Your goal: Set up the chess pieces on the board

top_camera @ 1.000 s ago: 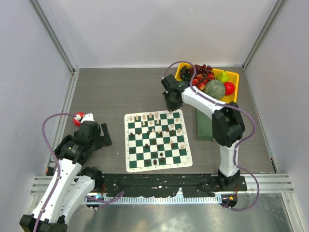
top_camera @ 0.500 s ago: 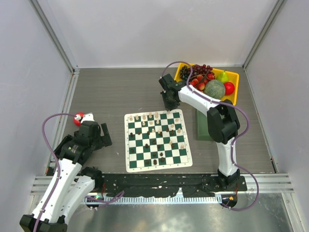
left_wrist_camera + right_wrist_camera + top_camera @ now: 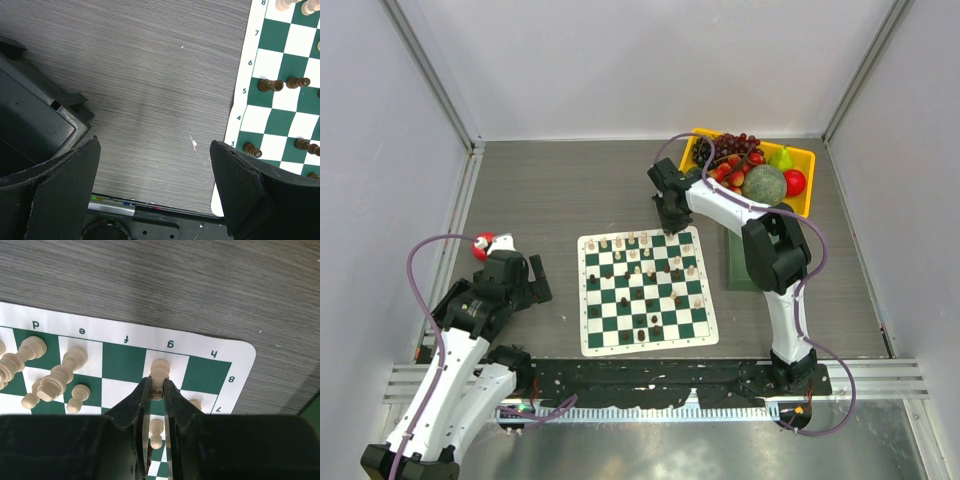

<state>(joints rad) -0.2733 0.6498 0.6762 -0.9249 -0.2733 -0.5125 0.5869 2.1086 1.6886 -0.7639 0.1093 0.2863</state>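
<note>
1. The right claw [image 3: 157, 389] is at the far edge of the board [image 3: 605, 338]. Its fingers [image 3: 136, 401] are pressed nearly together, pinching the upper part of a cream piece [image 3: 160, 369]. The base of that piece pokes out past the fingertips.
2. The held piece is upright on the white square at column g, row 8. This is one square in from the board's far right corner.
3. The board lies flat on the grey table [image 3: 550, 190], about midway between the two arms.
4. Other cream pieces [image 3: 74, 359] crowd the far rows around columns d and e. A few look tipped, but I cannot tell for all of them. One more shows in the slit between the right fingers, a row or so nearer the arm.
5. The dark pieces [image 3: 270, 85] are scattered over the left and near squares. Two of them sit side by side on row 5, close to the left border.
6. The left claw [image 3: 155, 172] has its fingers spread wide with only bare table between them. It hangs just left of the board's near left part, apart from every piece.
7. A small red round thing [image 3: 480, 243] sits by the left arm. What it is, I cannot tell.
8. A yellow tray [image 3: 805, 152] in the far right corner holds grapes, a melon, a pear and red fruit.
9. A green bin [image 3: 745, 265] sits just right of the board, partly under the right arm.
</note>
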